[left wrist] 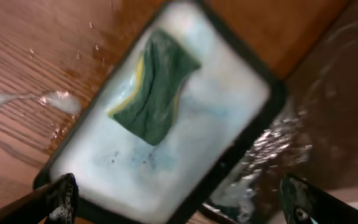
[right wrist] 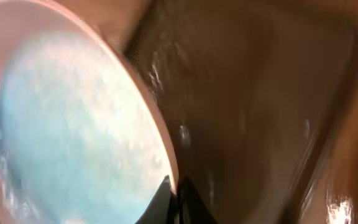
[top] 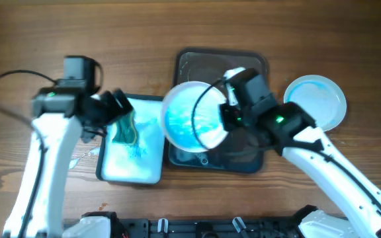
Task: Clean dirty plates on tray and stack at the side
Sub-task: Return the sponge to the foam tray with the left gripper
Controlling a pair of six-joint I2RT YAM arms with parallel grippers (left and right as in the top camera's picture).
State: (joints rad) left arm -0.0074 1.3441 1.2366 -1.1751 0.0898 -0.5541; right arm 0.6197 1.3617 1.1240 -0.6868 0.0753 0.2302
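Observation:
My right gripper [top: 227, 114] is shut on the rim of a white plate with a blue centre [top: 192, 118] and holds it tilted above the dark tray [top: 247, 158]. In the right wrist view the fingers [right wrist: 174, 193] pinch the plate's edge [right wrist: 73, 124], with the wet tray [right wrist: 260, 112] behind. My left gripper [top: 119, 109] is open and empty, well above a green and yellow sponge [top: 126, 131] lying in a soapy container [top: 132, 168]. In the left wrist view the sponge [left wrist: 154, 87] lies in foam between the spread fingers [left wrist: 179, 205].
A second blue-centred plate [top: 316, 100] lies on the table right of the tray. Foam and water drops are spilled on the wood left of the soapy container [left wrist: 48, 99]. A black rail runs along the table's front edge [top: 197, 228].

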